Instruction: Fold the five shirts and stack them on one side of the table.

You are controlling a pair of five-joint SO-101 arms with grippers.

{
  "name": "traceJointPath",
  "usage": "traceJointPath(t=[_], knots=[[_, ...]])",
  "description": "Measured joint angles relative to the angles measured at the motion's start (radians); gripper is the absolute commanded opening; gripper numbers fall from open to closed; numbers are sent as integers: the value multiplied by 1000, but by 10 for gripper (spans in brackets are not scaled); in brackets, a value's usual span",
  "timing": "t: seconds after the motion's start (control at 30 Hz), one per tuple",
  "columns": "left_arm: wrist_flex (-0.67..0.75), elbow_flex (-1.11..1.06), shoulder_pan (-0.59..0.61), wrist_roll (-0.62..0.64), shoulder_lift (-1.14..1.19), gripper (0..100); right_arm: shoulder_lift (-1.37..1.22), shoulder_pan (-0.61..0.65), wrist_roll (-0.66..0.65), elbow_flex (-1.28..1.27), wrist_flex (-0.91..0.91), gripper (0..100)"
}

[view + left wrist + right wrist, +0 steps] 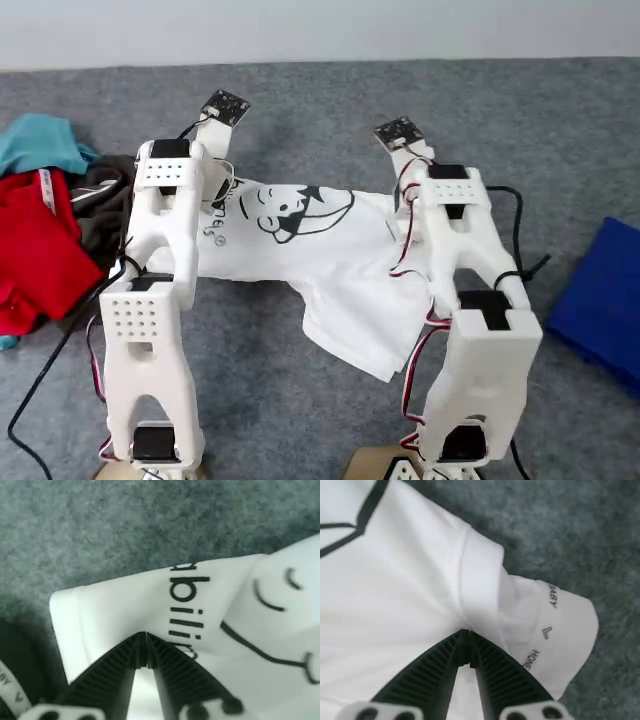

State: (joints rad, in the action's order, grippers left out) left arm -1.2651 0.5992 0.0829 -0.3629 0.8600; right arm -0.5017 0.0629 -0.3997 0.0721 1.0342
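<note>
Step in hand: I think the two arms are set to fold or pull flat the white shirt with a black cartoon drawing (330, 262).
Left gripper: the left gripper (146, 650) is pinched tight on the white cloth, right by the black letters.
Right gripper: the right gripper (465, 647) is pinched tight on the white cloth too, near a folded edge with small print on it.
How to do it well: both arms should move together at the same speed, so the cloth between them stays smooth.
Grip: the pinches should stay tight until the edge lies down, or a corner could slip out.
Care: pulling the two grips too far apart could tug the cloth out of one of them.
Where the shirt is: it lies in the middle of the soft grey table cover (300, 100), stretched between the two arms.
How the shirt looks: the smiling face drawing is up, and the side near the arm bases is bunched and crooked.
Other shirts: a red shirt (35, 250), a teal shirt (40, 140) and a dark grey shirt (105, 205) wait in a messy heap on the left arm's side.
Done pile: a flat blue folded cloth (600, 290) lies on the right arm's side, well apart from the heap.
</note>
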Motion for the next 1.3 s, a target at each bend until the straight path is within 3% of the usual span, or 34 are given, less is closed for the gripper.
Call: traceJointPath(t=[0.17, 0.47, 0.73, 1.03, 1.3], knots=[[-64, 135, 31, 0, 83, 8, -21, -28, -44, 28, 0, 10], [-330, 486, 78, 0, 216, 7, -21, -34, -51, 28, 0, 10], [-433, 810, 0, 0, 216, 8, -21, -34, -51, 32, 0, 10], [-259, 569, -34, 63, 218, 73, -21, -34, -52, 32, 14, 10], [-222, 450, -17, 71, 218, 77, -20, -34, -52, 32, 14, 10]])
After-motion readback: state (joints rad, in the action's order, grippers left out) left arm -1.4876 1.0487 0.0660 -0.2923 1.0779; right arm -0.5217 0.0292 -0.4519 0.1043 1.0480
